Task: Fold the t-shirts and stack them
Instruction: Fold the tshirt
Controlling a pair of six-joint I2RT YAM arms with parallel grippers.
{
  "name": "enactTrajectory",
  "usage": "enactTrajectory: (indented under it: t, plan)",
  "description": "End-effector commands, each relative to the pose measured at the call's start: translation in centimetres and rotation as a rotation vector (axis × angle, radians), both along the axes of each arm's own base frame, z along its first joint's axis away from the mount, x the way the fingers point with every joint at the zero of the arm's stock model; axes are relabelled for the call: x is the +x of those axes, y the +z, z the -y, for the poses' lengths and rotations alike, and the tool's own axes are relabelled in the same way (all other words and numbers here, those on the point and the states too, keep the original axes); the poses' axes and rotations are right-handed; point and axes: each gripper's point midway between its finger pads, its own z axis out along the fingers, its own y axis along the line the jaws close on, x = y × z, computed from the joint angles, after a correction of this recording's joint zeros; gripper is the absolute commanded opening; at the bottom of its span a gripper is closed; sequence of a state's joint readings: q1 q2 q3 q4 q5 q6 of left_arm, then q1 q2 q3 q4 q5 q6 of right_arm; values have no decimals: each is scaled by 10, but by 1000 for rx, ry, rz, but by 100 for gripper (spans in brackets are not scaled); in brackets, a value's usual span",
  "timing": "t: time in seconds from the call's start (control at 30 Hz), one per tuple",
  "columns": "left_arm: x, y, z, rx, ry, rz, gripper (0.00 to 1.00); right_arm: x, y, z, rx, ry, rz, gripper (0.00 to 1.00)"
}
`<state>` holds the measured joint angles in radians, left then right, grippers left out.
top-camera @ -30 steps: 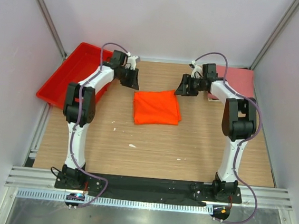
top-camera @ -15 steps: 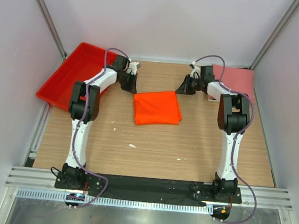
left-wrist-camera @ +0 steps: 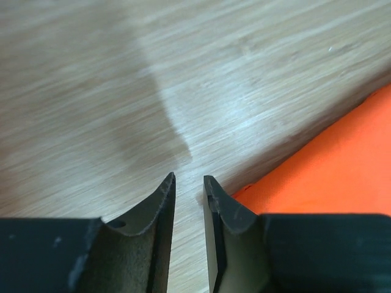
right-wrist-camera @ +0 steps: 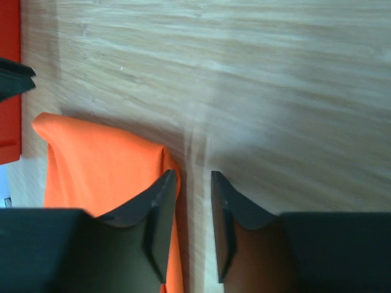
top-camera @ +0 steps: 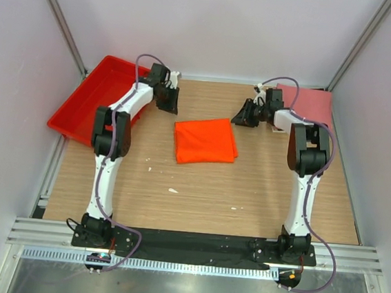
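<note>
The orange t-shirt (top-camera: 205, 140) lies folded into a rough square in the middle of the wooden table. The pink t-shirt (top-camera: 314, 107) lies flat at the back right corner. My left gripper (top-camera: 169, 105) hangs just beyond the orange shirt's far left corner; in the left wrist view (left-wrist-camera: 189, 179) its jaws stand a narrow gap apart and empty over bare wood, with the orange cloth (left-wrist-camera: 333, 168) to their right. My right gripper (top-camera: 242, 118) is beside the shirt's far right corner; its jaws (right-wrist-camera: 190, 176) are also slightly apart and empty, next to the orange fold (right-wrist-camera: 101, 168).
A red plastic tray (top-camera: 82, 101) leans at the back left, partly off the table. White walls and metal posts close in the sides and back. Small white crumbs (top-camera: 172, 190) lie on the wood in front of the shirt.
Both arms have lowered their grippers slightly. The grippers have stayed near the orange shirt's far corners, the left one drawing slightly back. The shirt has not moved.
</note>
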<state>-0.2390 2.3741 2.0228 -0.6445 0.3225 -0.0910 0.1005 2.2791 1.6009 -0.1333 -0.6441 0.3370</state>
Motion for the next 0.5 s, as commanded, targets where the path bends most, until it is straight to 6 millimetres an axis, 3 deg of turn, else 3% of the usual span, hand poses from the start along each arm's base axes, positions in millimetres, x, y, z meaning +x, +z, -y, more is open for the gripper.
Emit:
enactTrajectory:
  t: [0.0, 0.07, 0.1, 0.17, 0.23, 0.27, 0.33, 0.47]
  plan:
    - [13, 78, -12, -13, 73, 119, 26, 2, 58, 19, -56, -40, 64, 38]
    - [3, 91, -9, -44, 65, 117, 27, -9, 76, 20, -72, -20, 86, 47]
    - [-1, 115, -5, -79, 55, 157, 27, -21, 69, 22, -91, 2, 68, 49]
    - [-21, 110, 6, -150, 36, 101, 27, -36, 78, 21, -87, 39, 68, 56]
    - [-31, 117, 16, -207, 19, 108, 26, -54, 70, 21, -108, 62, 33, 59]
    - [-43, 104, 23, -226, 4, 63, 26, -60, 76, 20, -131, 67, 49, 65]
    - [-48, 91, 26, -226, 3, 39, 26, -82, 57, 18, -152, 96, 8, 69]
    - [-56, 58, 34, -253, -3, -53, 24, -105, 43, 7, -167, 134, -20, 71]
